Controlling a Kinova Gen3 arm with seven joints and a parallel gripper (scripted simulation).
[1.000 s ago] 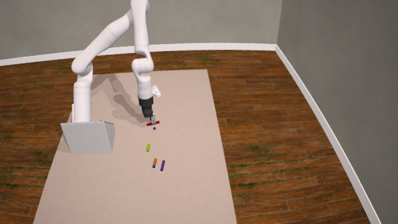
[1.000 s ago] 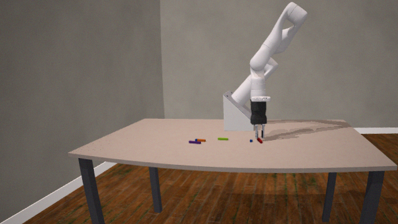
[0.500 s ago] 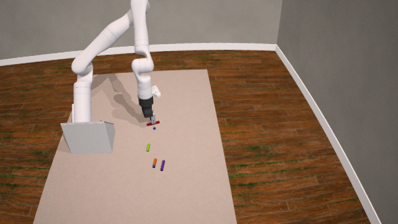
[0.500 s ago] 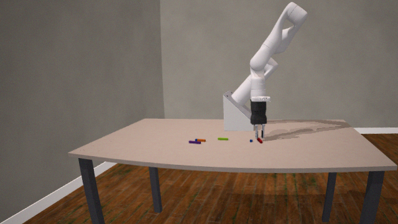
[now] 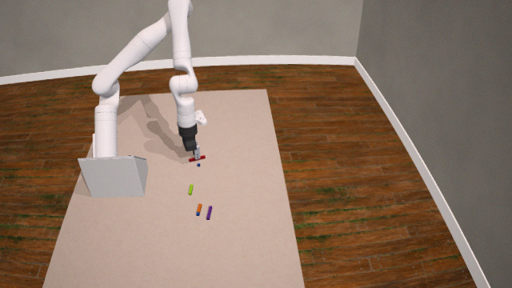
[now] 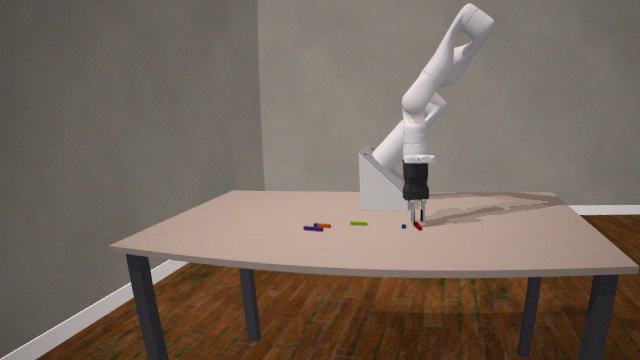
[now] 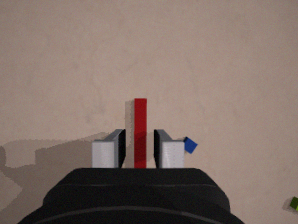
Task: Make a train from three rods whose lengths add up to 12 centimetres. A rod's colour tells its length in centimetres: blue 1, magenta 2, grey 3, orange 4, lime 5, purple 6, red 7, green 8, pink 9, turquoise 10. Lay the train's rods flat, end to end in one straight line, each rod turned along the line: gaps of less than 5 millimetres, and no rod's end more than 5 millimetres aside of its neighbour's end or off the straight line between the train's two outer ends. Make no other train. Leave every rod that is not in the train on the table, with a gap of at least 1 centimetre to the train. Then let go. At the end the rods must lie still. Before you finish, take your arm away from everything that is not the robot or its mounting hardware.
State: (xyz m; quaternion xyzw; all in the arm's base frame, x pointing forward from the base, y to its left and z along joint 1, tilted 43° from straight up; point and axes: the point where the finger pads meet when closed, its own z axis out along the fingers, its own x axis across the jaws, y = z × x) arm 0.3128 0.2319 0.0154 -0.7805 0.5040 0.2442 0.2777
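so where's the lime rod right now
In the top view, the lime rod lies between the loose blue rod and the orange rod; the wrist view catches just its end at the right edge.

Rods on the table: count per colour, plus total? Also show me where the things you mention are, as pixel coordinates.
Red rod [image 5: 202, 158] [image 6: 418, 226] [image 7: 140, 120]: 1
Blue rods: 2 (one loose [image 5: 198, 165] [image 6: 404, 226] [image 7: 190, 145], one at the orange's end [image 5: 198, 214] [image 6: 315, 225])
Lime rod [image 5: 190, 190] [image 6: 358, 223] [image 7: 295, 203]: 1
Orange rod [image 5: 199, 208] [image 6: 323, 225]: 1
Purple rod [image 5: 209, 213] [image 6: 313, 228]: 1
Total: 6

I'm standing in a plain room, perhaps a lab: a white robot arm [image 5: 183, 44] [image 6: 425, 87] is rising from a grey mount [image 5: 112, 178] [image 6: 377, 187] on a bare-legged counter [image 5: 240, 240] [image 6: 350, 250], while grey walls [image 5: 260, 28] [image 6: 325, 100] are enclosing wooden flooring [image 5: 340, 160] [image 6: 400, 320].
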